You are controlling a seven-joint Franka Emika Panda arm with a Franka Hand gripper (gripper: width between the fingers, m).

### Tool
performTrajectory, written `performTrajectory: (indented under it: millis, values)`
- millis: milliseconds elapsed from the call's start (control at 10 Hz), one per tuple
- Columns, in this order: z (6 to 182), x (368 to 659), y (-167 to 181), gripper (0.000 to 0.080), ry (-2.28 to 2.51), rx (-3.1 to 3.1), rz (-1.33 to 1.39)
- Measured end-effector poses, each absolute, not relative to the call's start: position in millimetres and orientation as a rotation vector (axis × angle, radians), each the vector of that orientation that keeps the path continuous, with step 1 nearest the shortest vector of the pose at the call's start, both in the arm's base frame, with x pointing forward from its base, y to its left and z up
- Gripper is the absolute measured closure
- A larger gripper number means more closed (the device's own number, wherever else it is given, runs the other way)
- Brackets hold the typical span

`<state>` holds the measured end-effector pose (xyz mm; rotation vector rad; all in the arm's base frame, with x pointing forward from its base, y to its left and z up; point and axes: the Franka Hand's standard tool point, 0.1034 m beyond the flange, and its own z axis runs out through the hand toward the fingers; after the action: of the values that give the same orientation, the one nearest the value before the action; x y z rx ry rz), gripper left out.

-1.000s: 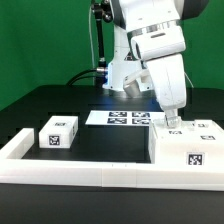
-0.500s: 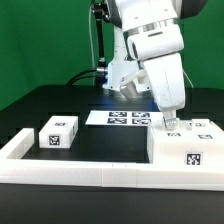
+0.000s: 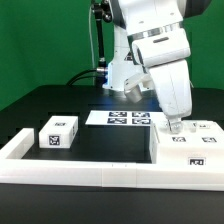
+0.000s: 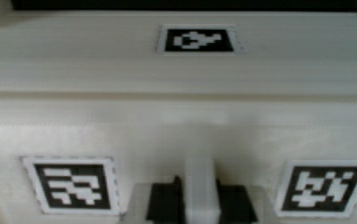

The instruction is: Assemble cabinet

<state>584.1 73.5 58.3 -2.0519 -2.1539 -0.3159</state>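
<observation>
Two cares are guiding us in this gripping step, we judge: keeping the pinch centred, and moving slowly so nothing is twisting. Our gripper (image 3: 176,128) is holding its dark fingertips (image 4: 164,200) narrowly apart, pinching what looks like a thin upright rib (image 4: 196,170) on the large white plastic cabinet block (image 3: 190,148), which is carrying black-and-white tags. We are finding that block at the exterior view's right on the black table (image 3: 100,145), just beside the long low white rail (image 3: 60,172). Well apart, a small white tagged cube (image 3: 58,132) is sitting; the marker board (image 3: 125,118) is lying behind.
</observation>
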Motion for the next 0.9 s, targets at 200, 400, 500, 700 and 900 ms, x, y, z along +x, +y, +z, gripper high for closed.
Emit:
performTrajectory:
  millis: [200, 400, 500, 700, 900]
  values:
    - [57.7, 584.0, 73.5, 0.0558, -2.153, -2.052, -0.316]
    - [59.2, 584.6, 73.6, 0.0363, -2.152, -2.057, -0.317]
    - [71.5, 585.9, 74.0, 0.0232, -2.148, -2.089, -0.318]
    - [88.8, 576.5, 74.1, 0.0175, -2.168, -2.112, -0.301]
    - [86.1, 566.2, 73.9, 0.0154, -2.168, -2.12, -0.301]
